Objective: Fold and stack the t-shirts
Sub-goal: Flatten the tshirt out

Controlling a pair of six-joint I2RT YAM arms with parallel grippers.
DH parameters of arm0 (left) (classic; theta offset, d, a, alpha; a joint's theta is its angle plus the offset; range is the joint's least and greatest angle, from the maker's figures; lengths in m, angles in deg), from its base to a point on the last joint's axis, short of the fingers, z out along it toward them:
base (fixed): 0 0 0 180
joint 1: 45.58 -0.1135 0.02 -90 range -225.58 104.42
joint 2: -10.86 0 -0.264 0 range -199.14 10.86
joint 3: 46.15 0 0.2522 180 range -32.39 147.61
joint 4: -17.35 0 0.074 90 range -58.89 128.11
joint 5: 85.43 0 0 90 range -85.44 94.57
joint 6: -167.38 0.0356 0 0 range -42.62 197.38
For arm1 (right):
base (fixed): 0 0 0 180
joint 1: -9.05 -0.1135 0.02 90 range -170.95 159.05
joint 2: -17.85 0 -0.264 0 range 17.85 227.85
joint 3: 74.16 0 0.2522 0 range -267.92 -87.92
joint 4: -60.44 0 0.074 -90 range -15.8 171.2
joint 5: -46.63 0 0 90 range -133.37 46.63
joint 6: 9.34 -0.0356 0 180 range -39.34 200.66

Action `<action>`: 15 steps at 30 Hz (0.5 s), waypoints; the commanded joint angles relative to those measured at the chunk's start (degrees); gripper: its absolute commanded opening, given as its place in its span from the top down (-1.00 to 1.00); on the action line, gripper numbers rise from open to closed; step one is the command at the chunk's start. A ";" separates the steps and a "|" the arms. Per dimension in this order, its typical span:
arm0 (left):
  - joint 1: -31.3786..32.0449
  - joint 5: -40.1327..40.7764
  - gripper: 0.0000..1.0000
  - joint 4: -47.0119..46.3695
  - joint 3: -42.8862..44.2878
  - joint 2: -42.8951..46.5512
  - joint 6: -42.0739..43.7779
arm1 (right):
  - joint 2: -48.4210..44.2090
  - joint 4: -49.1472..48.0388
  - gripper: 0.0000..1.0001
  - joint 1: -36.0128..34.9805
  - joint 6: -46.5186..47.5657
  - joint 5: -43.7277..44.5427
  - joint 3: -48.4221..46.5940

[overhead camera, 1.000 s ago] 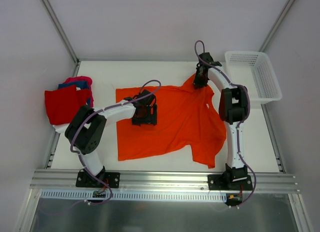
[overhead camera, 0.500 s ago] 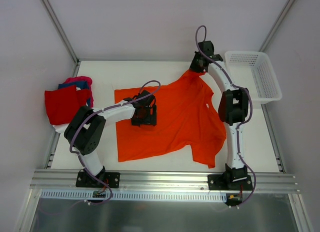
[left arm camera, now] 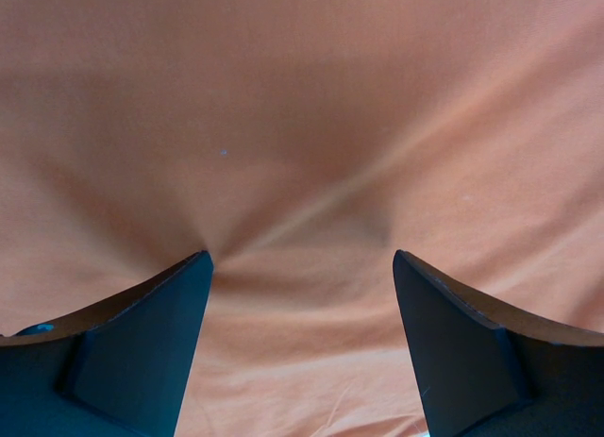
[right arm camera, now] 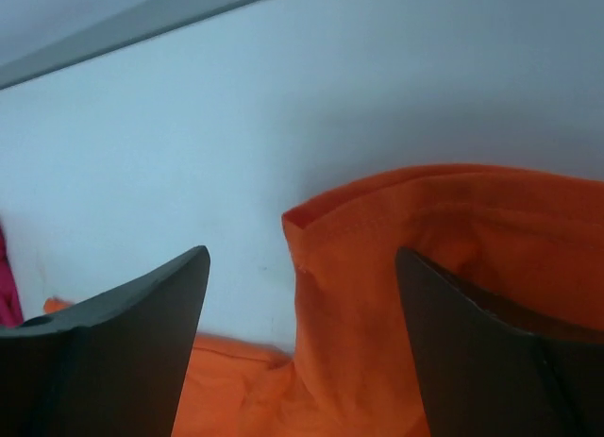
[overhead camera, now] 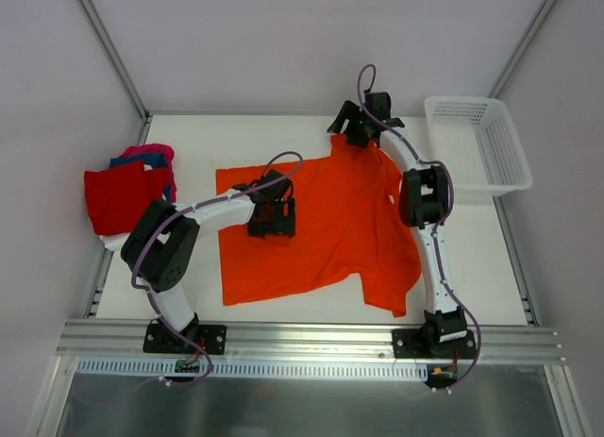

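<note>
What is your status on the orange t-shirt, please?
Left gripper open, fingertips down on orange t-shirt. Right gripper open at its far sleeve, not gripping. Shirt spread out, unfolded. Nothing blocking it.

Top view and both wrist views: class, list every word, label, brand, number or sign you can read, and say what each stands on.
None: no word, number, brand or sign can be read in any view.
The orange t-shirt is plain, with no print or tag showing.
The stacked t-shirts are plain colours, with no print showing.
The white mesh basket shows no label.
</note>
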 commanded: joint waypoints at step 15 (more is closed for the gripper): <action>-0.04 -2.12 -0.57 1.97 -1.03 -0.26 -0.66 | -27.25 -5.74 -0.65 -0.48 13.97 3.88 24.87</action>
